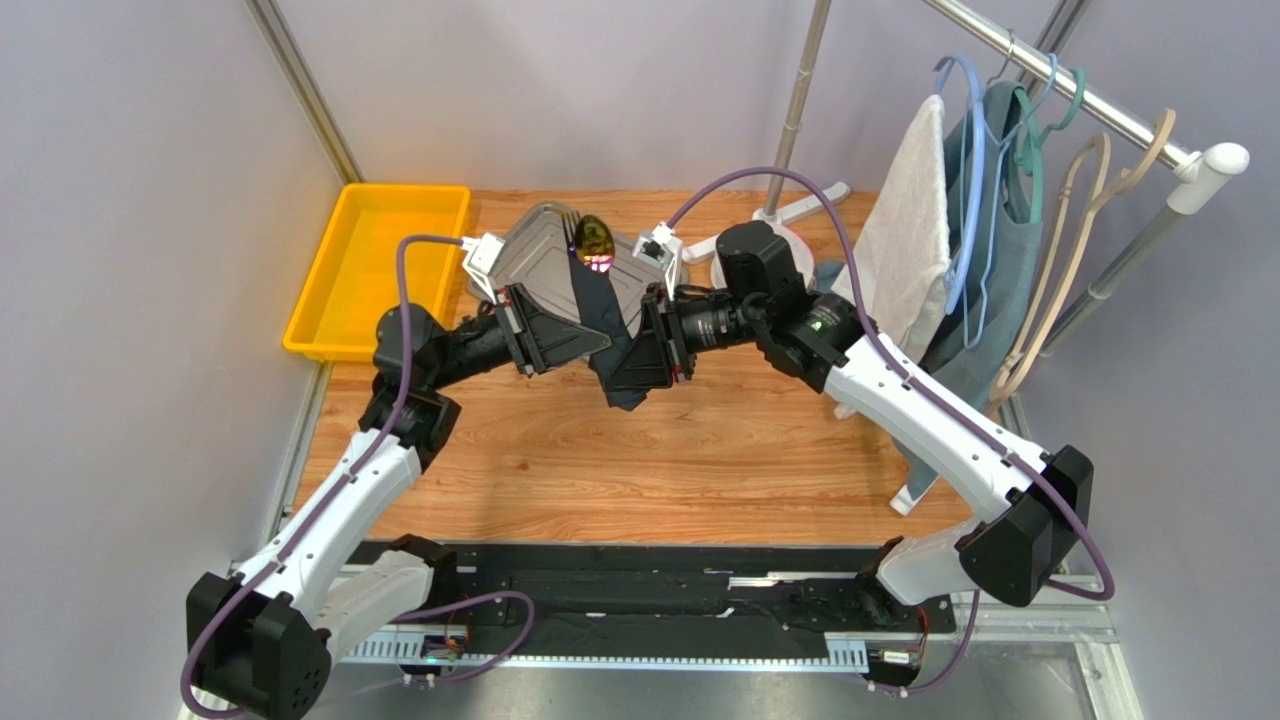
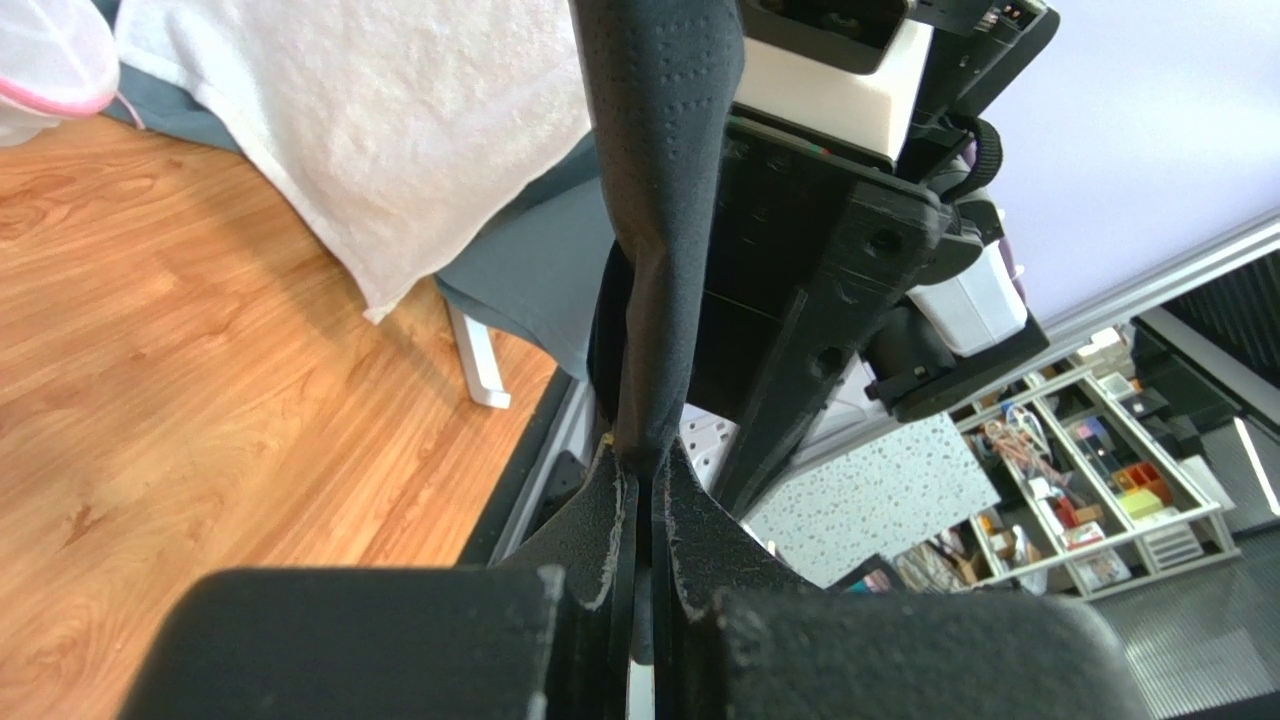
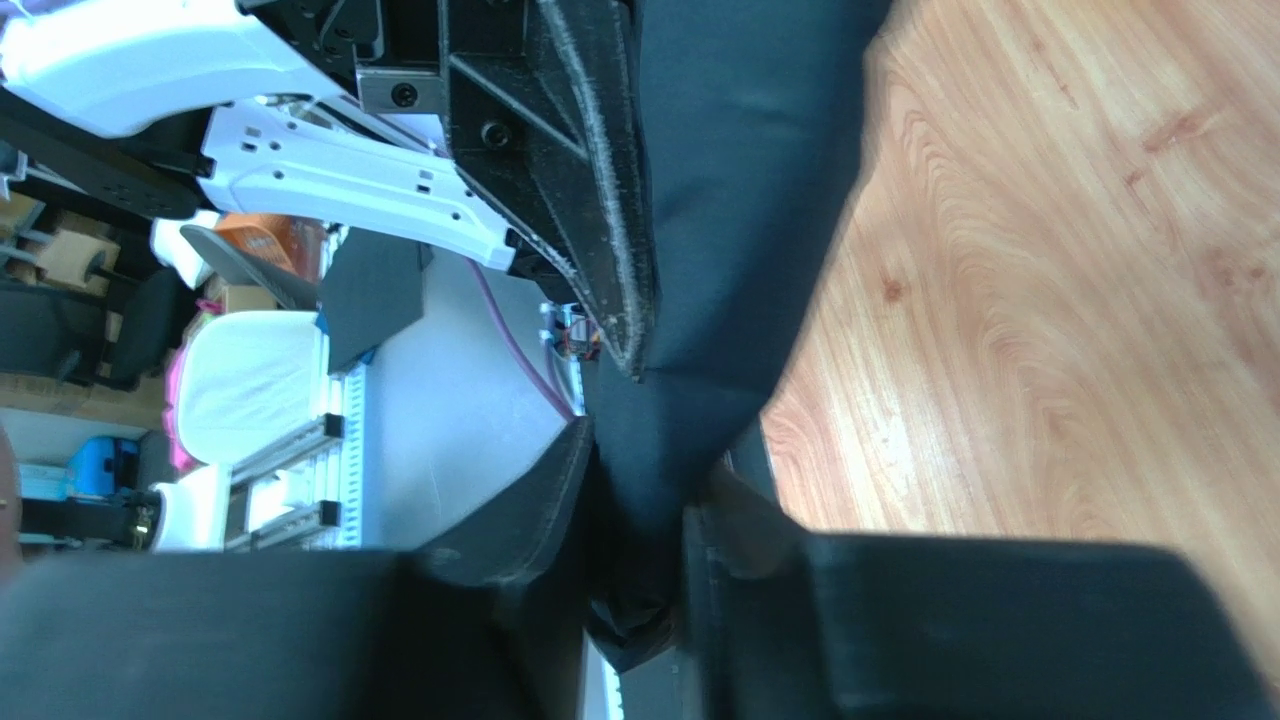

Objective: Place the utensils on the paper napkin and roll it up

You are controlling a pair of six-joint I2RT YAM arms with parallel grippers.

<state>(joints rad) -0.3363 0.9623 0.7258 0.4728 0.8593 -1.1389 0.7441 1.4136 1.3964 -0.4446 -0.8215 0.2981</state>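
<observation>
Wood table, yellow bin far-left, grey tray beside it. Black napkin hangs above table mid, strung btw both arms. Left gripper jaws pinch napkin's middle tight. Right gripper jaws partly apart w/ napkin between; grip unclear. Gold spoon bowl shows at napkin's far end, by tray.
</observation>
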